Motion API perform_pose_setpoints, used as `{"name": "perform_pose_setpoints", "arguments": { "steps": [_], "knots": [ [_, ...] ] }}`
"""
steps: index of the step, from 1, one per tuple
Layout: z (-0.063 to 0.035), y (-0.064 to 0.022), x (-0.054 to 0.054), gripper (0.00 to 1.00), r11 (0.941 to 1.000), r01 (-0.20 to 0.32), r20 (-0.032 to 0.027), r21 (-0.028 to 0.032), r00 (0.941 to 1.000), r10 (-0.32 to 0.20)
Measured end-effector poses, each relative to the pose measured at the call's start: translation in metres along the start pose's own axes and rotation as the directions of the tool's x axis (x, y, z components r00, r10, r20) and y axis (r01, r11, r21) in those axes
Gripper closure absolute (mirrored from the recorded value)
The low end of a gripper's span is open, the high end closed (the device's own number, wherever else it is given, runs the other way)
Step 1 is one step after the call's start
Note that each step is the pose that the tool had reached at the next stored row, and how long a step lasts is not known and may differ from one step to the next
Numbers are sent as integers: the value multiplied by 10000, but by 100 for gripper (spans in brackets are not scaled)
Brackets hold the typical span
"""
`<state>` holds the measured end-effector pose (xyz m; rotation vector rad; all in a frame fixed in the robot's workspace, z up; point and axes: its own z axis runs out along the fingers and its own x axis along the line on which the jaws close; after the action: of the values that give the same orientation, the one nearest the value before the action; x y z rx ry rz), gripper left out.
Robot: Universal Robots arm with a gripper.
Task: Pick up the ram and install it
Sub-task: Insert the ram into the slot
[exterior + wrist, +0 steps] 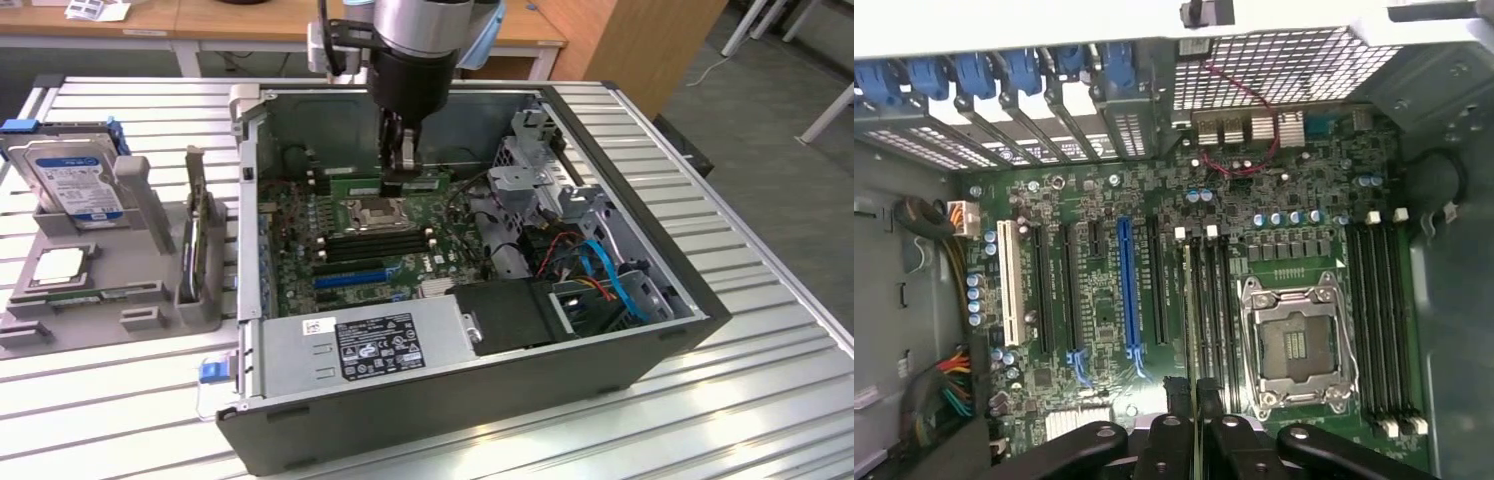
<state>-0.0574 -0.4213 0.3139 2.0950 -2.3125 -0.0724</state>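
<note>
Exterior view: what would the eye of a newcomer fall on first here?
The open computer case lying on the slatted table, its motherboard exposed, strikes first. The robot arm reaches down into it, the gripper shut on the green ram near the processor socket. At the exterior view's left, a hard drive stands in a grey holder.

The arm (pixel 416 50) points straight down, tool (pixel 1194 392) pinched nearly closed.

Ribbed metal worktop (pixel 774 400) gleams dully, computer case (pixel 534 410) is matt dark painted metal, the ram (pixel 354 184) is matt green board, blue slot (pixel 1125 290) shines glossy plastic.
</note>
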Motion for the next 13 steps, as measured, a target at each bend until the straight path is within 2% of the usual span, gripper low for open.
{"name": "perform_pose_setpoints", "arguments": {
  "steps": [4,13],
  "knots": [
    [73,-4,14,86,9999,158,-8,-4,9999,-158],
    [236,-7,25,86,9999,168,-9,-4,9999,-168]
  ]
}}
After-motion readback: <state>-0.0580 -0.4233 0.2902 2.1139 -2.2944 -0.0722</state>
